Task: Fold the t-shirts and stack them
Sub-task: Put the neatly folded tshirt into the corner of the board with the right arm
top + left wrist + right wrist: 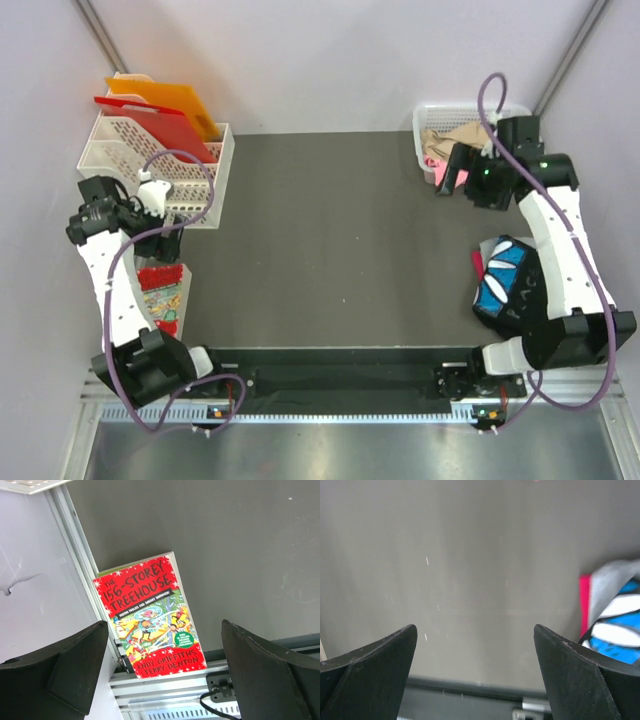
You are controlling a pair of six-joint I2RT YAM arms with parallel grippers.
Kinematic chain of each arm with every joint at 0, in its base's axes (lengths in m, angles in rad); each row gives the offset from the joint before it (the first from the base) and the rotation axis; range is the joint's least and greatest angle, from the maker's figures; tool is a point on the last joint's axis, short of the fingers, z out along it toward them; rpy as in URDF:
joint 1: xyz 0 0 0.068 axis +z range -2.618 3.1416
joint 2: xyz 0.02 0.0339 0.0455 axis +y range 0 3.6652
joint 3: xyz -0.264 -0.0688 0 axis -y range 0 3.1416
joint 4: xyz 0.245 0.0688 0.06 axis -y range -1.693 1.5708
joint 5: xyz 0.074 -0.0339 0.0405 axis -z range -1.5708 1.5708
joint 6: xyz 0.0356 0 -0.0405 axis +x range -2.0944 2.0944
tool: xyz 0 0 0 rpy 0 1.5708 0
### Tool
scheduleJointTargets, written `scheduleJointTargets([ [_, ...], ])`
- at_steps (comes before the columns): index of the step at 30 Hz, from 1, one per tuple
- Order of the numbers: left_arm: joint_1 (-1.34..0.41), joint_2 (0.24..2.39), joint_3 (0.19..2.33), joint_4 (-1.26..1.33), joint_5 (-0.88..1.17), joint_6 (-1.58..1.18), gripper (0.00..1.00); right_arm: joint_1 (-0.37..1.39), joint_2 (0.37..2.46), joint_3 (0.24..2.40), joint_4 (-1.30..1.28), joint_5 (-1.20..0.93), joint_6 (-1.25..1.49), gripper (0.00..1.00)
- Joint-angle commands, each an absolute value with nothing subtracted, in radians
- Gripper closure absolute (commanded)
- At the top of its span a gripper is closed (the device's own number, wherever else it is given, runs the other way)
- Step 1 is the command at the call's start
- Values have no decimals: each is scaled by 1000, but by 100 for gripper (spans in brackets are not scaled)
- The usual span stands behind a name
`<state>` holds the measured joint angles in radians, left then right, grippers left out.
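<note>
We see both end effectors spread wide, holding nothing. The left end effector [162, 630] hangs over a red book [150, 615] at the worktop's [330, 240] near-left edge. The right end effector [452, 172] hovers beside the far-right basket [425, 112] of crumpled t-shirts [445, 140] (beige, pink) — a blue-and-white printed stack [500, 275] lies near right.

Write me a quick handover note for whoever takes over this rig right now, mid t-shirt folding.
Left gripper: open, empty, above the red book.
Right gripper: open, empty, over the table near the white basket.
Beige and pink t-shirts lie crumpled in the basket; a folded pile, blue-and-white print on top, sits beside the right arm.
Done: that pile, apparently. Left: fold and stack the basket's shirts.
</note>
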<state>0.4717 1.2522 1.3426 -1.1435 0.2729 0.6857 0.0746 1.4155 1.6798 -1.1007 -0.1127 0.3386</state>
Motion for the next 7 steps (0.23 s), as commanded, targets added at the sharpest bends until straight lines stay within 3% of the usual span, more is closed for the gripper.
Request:
scheduleJointTargets([
  [1, 479, 1197, 1335, -1196, 308, 683, 1, 115, 1341, 1549, -1019, -192, 328, 0],
  [7, 480, 1160, 1307, -1210, 311, 680, 1, 195, 1318, 1516, -989, -186, 319, 0],
])
